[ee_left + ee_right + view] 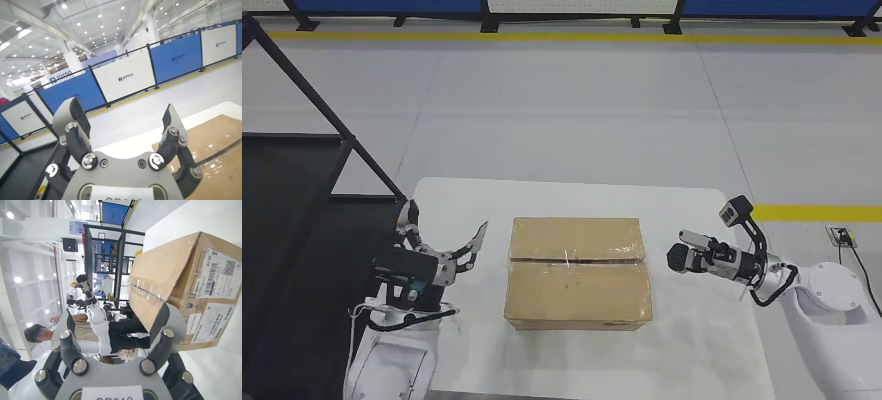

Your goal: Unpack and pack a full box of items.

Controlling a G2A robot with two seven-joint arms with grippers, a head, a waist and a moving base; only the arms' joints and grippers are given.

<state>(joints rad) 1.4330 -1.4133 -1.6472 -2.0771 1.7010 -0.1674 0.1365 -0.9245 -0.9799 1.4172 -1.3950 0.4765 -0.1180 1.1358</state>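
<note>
Grey metal with black pads, the left gripper (122, 108) hangs over the left side of the white table (692, 210). Its jaws are wide apart and empty, near the left end of the box. The right gripper (115, 313) sits off the box's right end, fingers likewise spread with nothing between them. Between the two, the brown cardboard box (578, 272) stands mid-table with its flaps closed, clear tape along the top seam and printed labels (213, 279) on its right end. Beyond lies pale floor with a yellow line (817, 212).
</note>
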